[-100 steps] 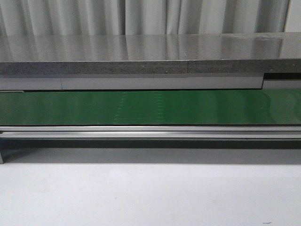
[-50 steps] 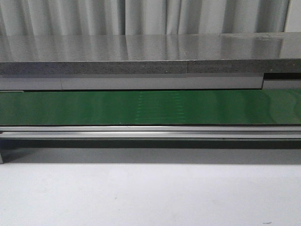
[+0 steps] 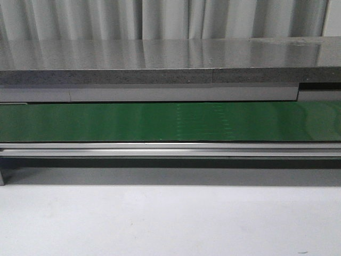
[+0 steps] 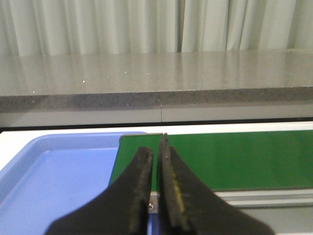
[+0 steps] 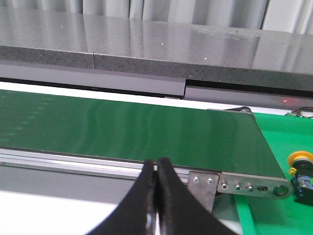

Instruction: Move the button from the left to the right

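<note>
Since a second ago, a faint patch of pale marks on the belt [image 3: 170, 121] has slid rightward in your front view, from just left of centre to just right of it; nothing else there has changed, and neither arm shows in that view.

Your left gripper [image 4: 156, 147] is clenched on nothing, its fingertips nearly touching with only a thin slit between them. It sits above the belt's left end, just beside a blue tray [image 4: 29, 171]. What you can see of the tray holds nothing.

Your right gripper [image 5: 156, 164] is pressed shut and empty, over the near rail [image 5: 73, 164] of the belt, close to its right end.

You'll find the button [image 5: 301, 174] past that right end, on a green mat [image 5: 274, 215], cut off by the picture's edge. Its yellowish cap faces up, so its long axis stands roughly upright; the dark base below is only partly visible. It is well apart from both grippers.
</note>
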Motion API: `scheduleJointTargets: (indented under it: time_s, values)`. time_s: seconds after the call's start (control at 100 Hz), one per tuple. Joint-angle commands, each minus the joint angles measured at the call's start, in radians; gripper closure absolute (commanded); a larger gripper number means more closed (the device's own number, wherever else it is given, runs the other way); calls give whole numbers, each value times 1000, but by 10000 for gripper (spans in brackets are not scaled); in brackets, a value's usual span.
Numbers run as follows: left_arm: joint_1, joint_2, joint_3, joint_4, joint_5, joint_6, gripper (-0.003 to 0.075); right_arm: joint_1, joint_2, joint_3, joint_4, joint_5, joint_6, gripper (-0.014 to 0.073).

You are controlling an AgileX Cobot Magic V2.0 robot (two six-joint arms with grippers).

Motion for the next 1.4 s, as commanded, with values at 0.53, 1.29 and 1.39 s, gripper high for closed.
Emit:
scheduleJointTargets:
  time_s: [0.53,1.29,1.39]
  values:
    - [-12,-88,42,6,-81,-13,715,-2,-17,1,-12,-83,-2,662]
    - [-12,-88,42,6,-81,-13,715,-2,-17,1,-12,-83,-2,662]
    - [-12,-88,42,6,-81,-13,715,-2,-17,1,-12,-83,-2,662]
